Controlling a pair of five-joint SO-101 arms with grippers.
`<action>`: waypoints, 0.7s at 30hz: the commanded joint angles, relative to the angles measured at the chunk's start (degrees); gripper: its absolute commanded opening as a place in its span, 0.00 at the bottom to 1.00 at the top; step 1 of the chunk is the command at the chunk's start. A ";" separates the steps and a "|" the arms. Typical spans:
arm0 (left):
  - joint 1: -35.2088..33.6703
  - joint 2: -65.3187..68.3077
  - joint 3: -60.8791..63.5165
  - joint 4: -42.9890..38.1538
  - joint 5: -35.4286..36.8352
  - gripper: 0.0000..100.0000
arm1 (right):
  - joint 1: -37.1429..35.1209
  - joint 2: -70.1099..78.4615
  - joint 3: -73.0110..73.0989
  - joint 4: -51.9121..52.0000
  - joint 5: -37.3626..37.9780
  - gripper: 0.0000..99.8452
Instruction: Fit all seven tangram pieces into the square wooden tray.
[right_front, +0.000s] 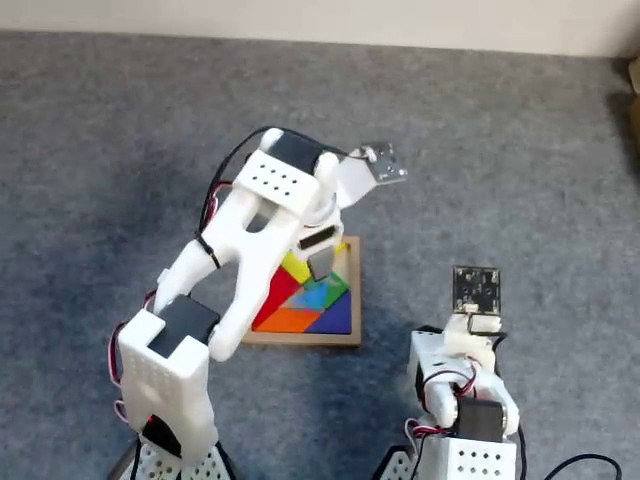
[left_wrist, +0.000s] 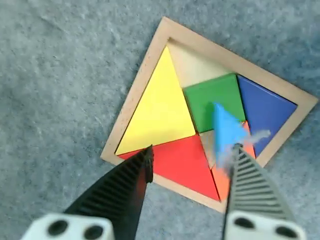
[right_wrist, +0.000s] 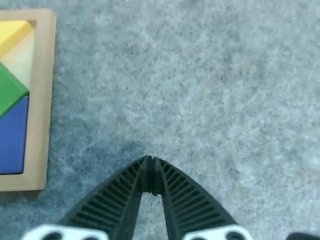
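Note:
The square wooden tray (left_wrist: 136, 95) lies on grey carpet. In it are a yellow triangle (left_wrist: 160, 107), a red triangle (left_wrist: 180, 162), a green square (left_wrist: 215, 100), a dark blue piece (left_wrist: 265, 110) and an orange piece (left_wrist: 220, 180). A light blue triangle (left_wrist: 225, 127) sits tilted over the green and orange pieces, right at one fingertip of my left gripper (left_wrist: 191, 152). That gripper hangs open above the tray (right_front: 300, 340), holding nothing. My right gripper (right_wrist: 150, 167) is shut and empty over bare carpet, beside the tray's edge (right_wrist: 42, 100).
A pale bare triangle of tray floor (left_wrist: 192, 65) shows between the yellow triangle and the green square. The left arm (right_front: 240, 260) reaches over the tray. The right arm (right_front: 465, 390) sits folded back at the near right. Grey carpet surrounds the tray.

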 joint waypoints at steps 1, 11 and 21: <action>0.84 -1.19 -0.66 -0.70 -0.26 0.25 | 0.66 0.04 6.81 -0.04 -0.26 0.02; 0.75 -1.10 2.95 3.60 4.40 0.24 | 0.66 0.04 6.81 -0.04 -0.26 0.02; -1.89 -1.27 21.41 -11.43 4.13 0.24 | 0.66 0.04 6.81 -0.04 -0.26 0.02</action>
